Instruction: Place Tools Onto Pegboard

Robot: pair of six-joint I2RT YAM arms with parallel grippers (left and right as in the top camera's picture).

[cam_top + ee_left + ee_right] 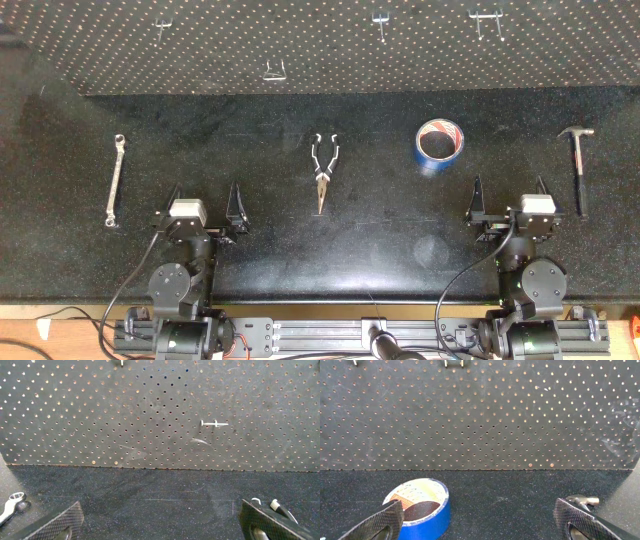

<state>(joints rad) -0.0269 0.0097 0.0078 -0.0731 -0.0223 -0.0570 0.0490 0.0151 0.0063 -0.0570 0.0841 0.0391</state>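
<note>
Pegboard (330,45): we see it across the upper band of the top view, behind the tabletop.
Tabletop (260,150): dark, spanning the middle of the frame.
Left tool (205,188): lower left, fingers spread, gripping nothing, between wrench and pliers.
Right tool (509,185): lower right, fingers spread, gripping nothing, between tape roll and hammer.
Hammer (577,165): far right, lying flat, head toward the pegboard.
Wrench (116,180): far left, lying flat.
Pliers (323,170): centre, nose pointing down the frame.
Tape roll (439,143): blue, right of centre, lying flat.
Hooks (274,70): we count several small metal ones on the pegboard.
</note>
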